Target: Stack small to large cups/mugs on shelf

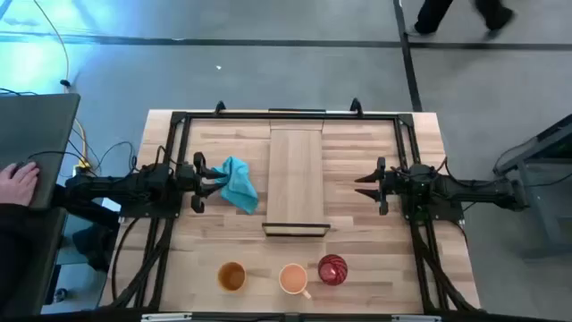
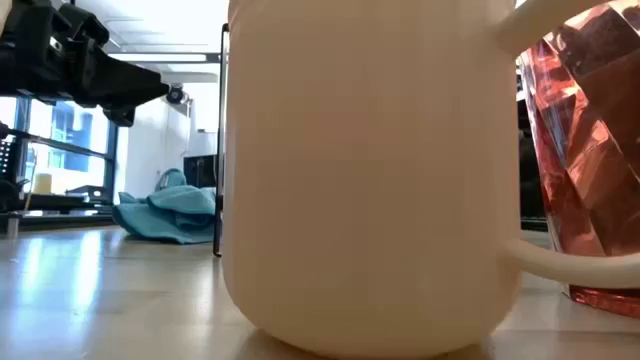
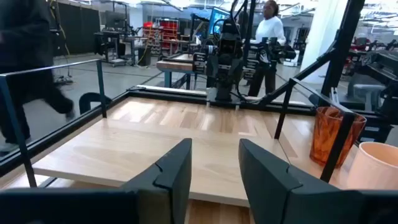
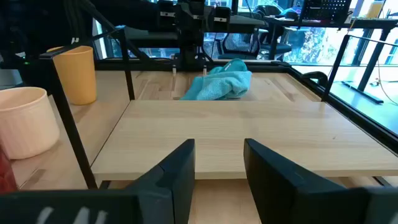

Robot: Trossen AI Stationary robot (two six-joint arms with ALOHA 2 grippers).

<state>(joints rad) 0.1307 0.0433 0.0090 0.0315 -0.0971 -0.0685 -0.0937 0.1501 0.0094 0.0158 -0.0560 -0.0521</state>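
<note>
Three cups stand upright in a row near the table's near edge: the amber-brown cup point(image 1: 231, 276) point(image 3: 329, 134) point(image 4: 78, 74), the pale orange mug point(image 1: 294, 279) point(image 2: 370, 170) point(image 3: 376, 165) point(image 4: 25, 121) and the dark red patterned cup point(image 1: 332, 269) point(image 2: 585, 160). The long light-wood shelf point(image 1: 295, 174) point(image 3: 186, 134) point(image 4: 236, 134) runs down the table's middle, its dark lip point(image 1: 295, 230) at the near end. My left gripper point(image 1: 198, 183) point(image 3: 214, 168) is open, left of the shelf. My right gripper point(image 1: 368, 185) point(image 4: 217, 168) is open, right of the shelf. Both hover and hold nothing.
A teal cloth point(image 1: 238, 183) point(image 2: 165, 215) point(image 4: 221, 84) lies crumpled on the table between my left gripper and the shelf. A black frame point(image 1: 295, 116) rims the table. A person's hand point(image 1: 18, 183) rests on a grey surface beyond the table's left edge.
</note>
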